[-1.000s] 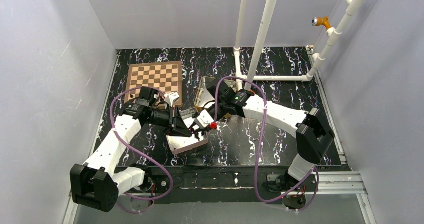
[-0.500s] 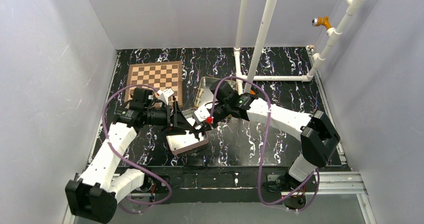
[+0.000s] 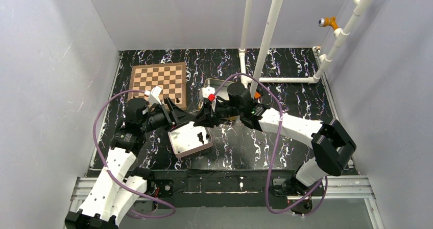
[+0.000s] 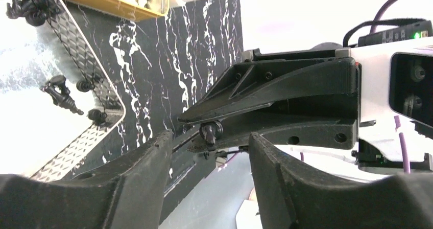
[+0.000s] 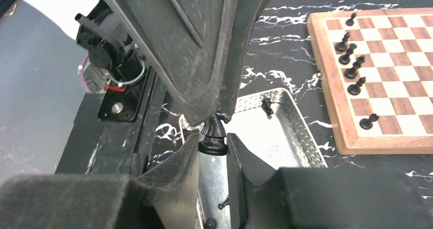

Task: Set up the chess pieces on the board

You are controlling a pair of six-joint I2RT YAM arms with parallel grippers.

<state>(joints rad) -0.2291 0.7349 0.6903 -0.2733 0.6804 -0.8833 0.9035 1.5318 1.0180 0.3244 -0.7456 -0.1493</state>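
Right gripper (image 5: 212,143) pinching black knight (image 5: 213,135) | left gripper (image 4: 208,137) wide, at 9 o'clock | risk: early release drops it

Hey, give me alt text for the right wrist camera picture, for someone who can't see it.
The right gripper pinches a small black chess piece, with the left gripper pointing down at it from above. Behind sits a shallow metal tin holding a few loose pieces; at right, six black pieces stand along one edge of the board.
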